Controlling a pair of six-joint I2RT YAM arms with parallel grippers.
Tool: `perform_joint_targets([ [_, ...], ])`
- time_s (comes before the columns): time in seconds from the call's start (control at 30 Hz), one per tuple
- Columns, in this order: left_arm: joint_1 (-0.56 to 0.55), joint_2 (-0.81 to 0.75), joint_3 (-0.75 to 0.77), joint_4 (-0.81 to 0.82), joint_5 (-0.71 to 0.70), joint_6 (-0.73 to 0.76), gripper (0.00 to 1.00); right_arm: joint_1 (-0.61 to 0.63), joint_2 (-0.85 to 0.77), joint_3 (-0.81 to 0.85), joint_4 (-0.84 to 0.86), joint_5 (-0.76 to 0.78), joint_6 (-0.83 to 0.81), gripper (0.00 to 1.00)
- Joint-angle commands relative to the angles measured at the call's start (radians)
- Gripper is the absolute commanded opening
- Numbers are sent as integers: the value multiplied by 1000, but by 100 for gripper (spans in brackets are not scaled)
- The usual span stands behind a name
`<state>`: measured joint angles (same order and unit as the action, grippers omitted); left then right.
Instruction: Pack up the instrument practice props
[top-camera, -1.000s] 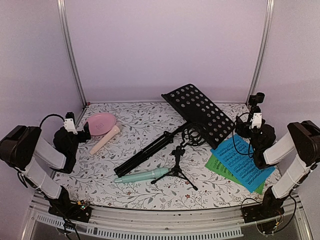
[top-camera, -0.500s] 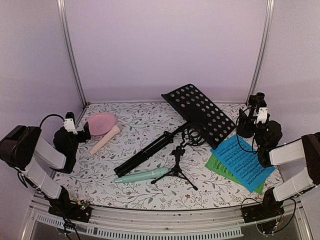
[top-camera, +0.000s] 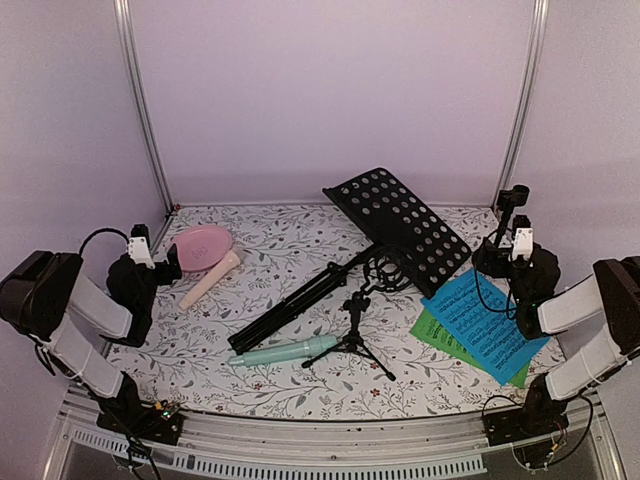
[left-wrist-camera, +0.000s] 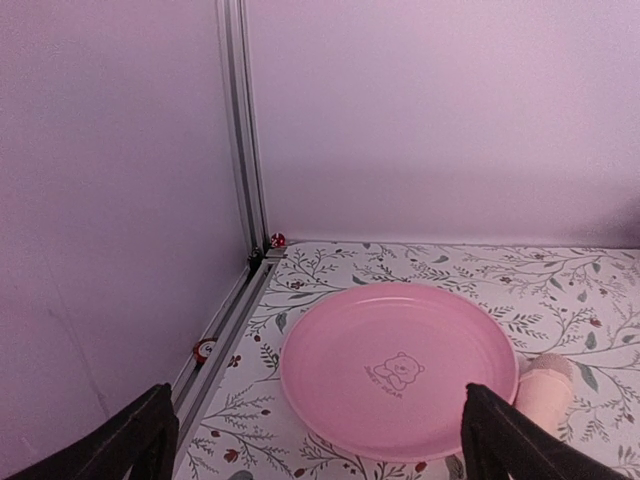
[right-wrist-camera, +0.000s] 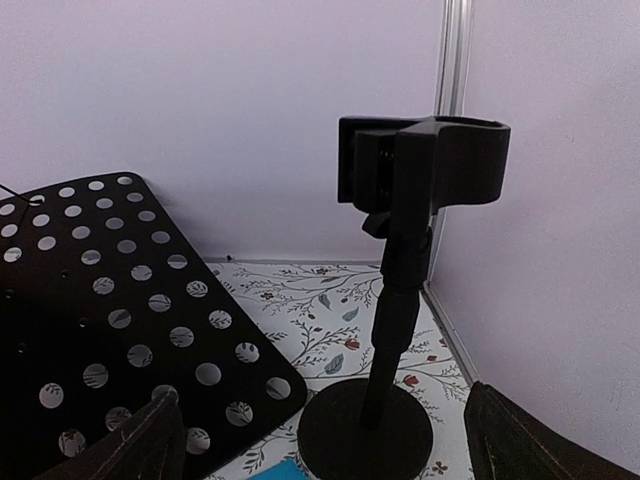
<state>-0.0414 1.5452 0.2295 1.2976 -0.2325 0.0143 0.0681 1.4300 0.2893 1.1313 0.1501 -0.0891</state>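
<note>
The black perforated music rack (top-camera: 400, 228) lies flat at the centre back, its folded tripod legs (top-camera: 300, 298) pointing to the front left; its panel also fills the left of the right wrist view (right-wrist-camera: 90, 300). A blue music sheet (top-camera: 485, 318) lies over a green one (top-camera: 436, 334) at the right. The mint microphone (top-camera: 285, 351) lies near the front beside a small black tripod (top-camera: 354, 332). The beige microphone (top-camera: 210, 278) leans on a pink plate. My left gripper (top-camera: 168, 262) (left-wrist-camera: 318, 440) is open before the plate. My right gripper (top-camera: 492, 256) (right-wrist-camera: 330, 440) is open, facing a black round-based microphone stand (right-wrist-camera: 400, 300).
The pink plate (left-wrist-camera: 400, 365) with a bear print sits at the back left, near the aluminium frame rail (left-wrist-camera: 225, 330). Walls close in the left, back and right. A black coiled ring part (top-camera: 386, 270) lies by the rack's lower edge.
My right arm has swung outward to the right; its wrist rose briefly and settled back by the round-based stand. The left arm and all the objects have stayed put.
</note>
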Motion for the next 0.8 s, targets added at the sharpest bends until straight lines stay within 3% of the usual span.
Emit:
perform_joint_targets([
  [0.0,6,9,5,32,1,-2,99,-44,62,-12,54,-102,19,99],
  [0.07,6,9,6,31,1,-2,99,-81,122,-62,223,-141,58,99],
  [0.13,6,9,6,31,1,-2,99,-84,99,-41,133,-140,73,99],
  [0.77,6,9,5,31,1,-1,99,-84,107,-49,164,-219,36,99],
])
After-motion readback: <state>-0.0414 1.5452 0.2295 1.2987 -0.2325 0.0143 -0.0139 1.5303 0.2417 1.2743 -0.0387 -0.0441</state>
